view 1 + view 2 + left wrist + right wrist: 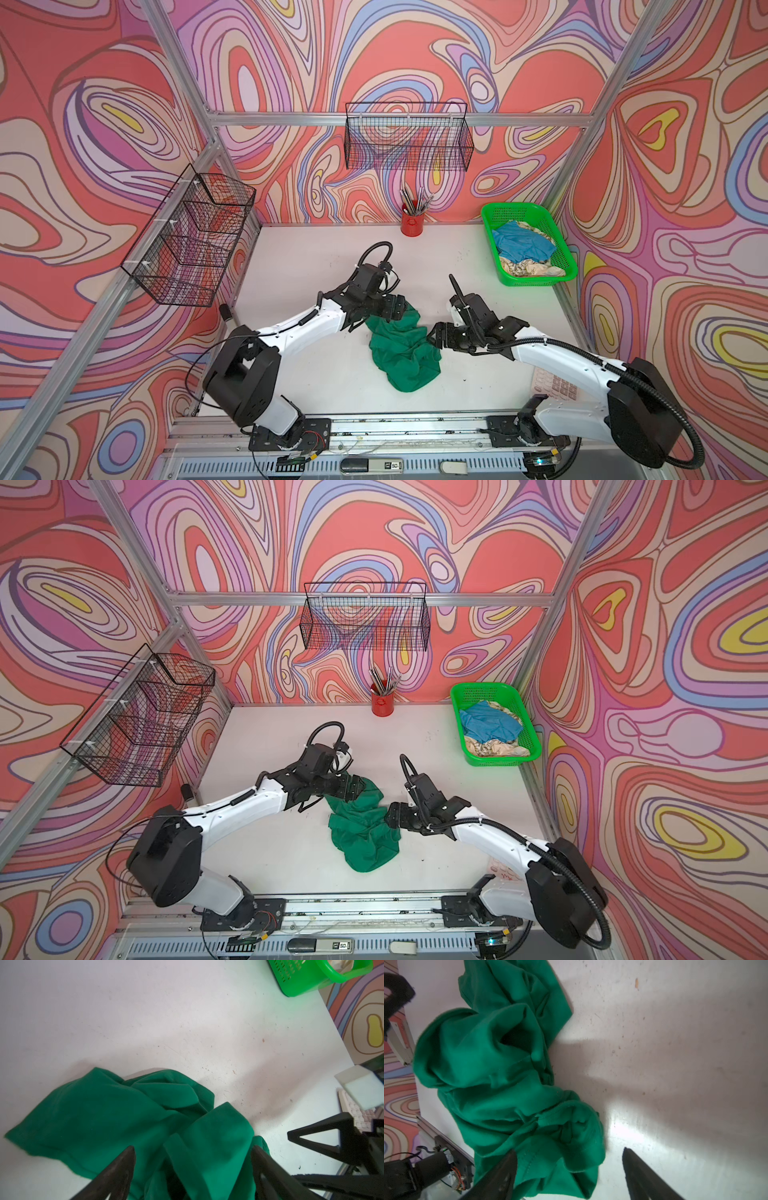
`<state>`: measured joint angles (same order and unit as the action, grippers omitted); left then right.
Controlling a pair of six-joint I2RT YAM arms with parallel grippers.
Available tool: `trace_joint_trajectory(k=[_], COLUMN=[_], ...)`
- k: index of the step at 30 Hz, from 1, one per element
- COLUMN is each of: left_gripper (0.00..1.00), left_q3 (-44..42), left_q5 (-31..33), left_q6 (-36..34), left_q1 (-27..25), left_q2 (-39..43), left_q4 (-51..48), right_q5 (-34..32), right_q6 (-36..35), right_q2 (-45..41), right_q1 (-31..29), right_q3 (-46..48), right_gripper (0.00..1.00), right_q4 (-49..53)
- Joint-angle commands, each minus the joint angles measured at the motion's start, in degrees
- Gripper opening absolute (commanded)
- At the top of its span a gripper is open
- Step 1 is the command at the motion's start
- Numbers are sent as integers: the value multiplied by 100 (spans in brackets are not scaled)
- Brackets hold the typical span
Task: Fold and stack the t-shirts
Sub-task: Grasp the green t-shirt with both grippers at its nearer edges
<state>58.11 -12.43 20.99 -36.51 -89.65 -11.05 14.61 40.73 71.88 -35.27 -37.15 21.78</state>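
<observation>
A dark green t-shirt [403,353] [363,837] lies crumpled in the middle of the white table. My left gripper [398,308] [358,788] is low over its far end. The jaws stand open in the left wrist view [193,1148], with a raised fold of the green cloth [209,1147] between them. My right gripper [433,336] [390,814] sits at the shirt's right edge. It is open in the right wrist view [569,1150], and a hemmed flap of the shirt [550,1159] lies between one finger and the bare table. A light blue t-shirt [521,245] and a cream patterned one [530,269] lie bunched in the basket.
The bright green mesh basket [536,281] [496,761] stands at the back right corner. A red cup of pens [411,223] is at the back wall. Black wire baskets [187,245] hang on the left and back walls. A pale keypad [555,384] lies under the right arm.
</observation>
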Motion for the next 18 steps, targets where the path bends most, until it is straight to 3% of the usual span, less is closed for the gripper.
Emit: trace_joint_trajectory(k=[1,6,13,16,18], left_gripper=[85,81,77,75,69], left_q3=[259,195,179,239,287], left_q5=[-188,-201,-346,-405,-431], left_q6=[-96,-38,0,-14,-33], left_q1=[-55,-67,-127,-163,-189], left_q2=[-276,-360,-591,-734,-855], left_q4=[-340,-361,-343,-359,-359], right_q5=[391,675,996,970,966], right_q6=[552,712,664,653,650], right_q2=[64,24,349,428,451], right_q1=[20,11,-174,-191,-190], right_q3=[317,399,443,471,471], right_gripper=[76,67,63,53,40], right_q4=[-819,-1317,-1345,-1317,-1358])
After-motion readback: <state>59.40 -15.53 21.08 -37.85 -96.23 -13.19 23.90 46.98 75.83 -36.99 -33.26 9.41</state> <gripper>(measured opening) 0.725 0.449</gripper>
